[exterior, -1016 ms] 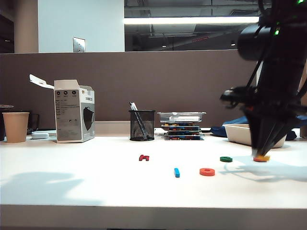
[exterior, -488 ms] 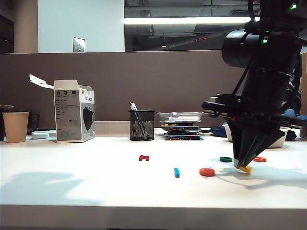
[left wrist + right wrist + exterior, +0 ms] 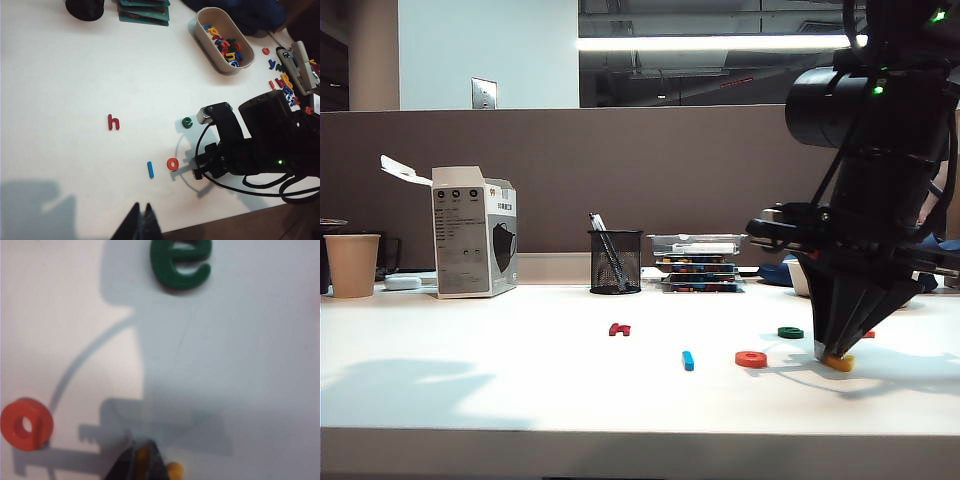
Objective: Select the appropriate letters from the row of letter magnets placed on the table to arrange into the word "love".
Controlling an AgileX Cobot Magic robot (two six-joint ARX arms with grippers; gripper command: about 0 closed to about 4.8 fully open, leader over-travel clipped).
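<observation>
On the white table (image 3: pixel 470 380) lie a dark red letter h (image 3: pixel 619 329), a blue bar l (image 3: pixel 688 360), an orange-red ring o (image 3: pixel 751 358) and a green e (image 3: pixel 790 332). My right gripper (image 3: pixel 834 354) points down just right of the ring, shut on the yellow letter (image 3: pixel 839 363), which is at the table top. In the right wrist view the yellow letter (image 3: pixel 174 471) shows between the shut fingertips (image 3: pixel 150 460), with the o (image 3: pixel 26 423) and e (image 3: pixel 181 262) nearby. My left gripper (image 3: pixel 141 212) hangs shut and empty, high above the table, off to the side.
At the back stand a paper cup (image 3: pixel 352 264), a white box (image 3: pixel 473 232), a mesh pen holder (image 3: pixel 616 260) and stacked cases (image 3: pixel 700 262). A beige tray (image 3: pixel 210 52) of spare letters sits behind the right arm (image 3: pixel 240 150), with loose letters (image 3: pixel 280 75) beside it. Another orange-red letter (image 3: pixel 868 334) peeks from behind the gripper.
My right gripper has carried the yellow letter left and toward the front edge, then down to the table beside the orange-red ring. The left arm has kept still.
</observation>
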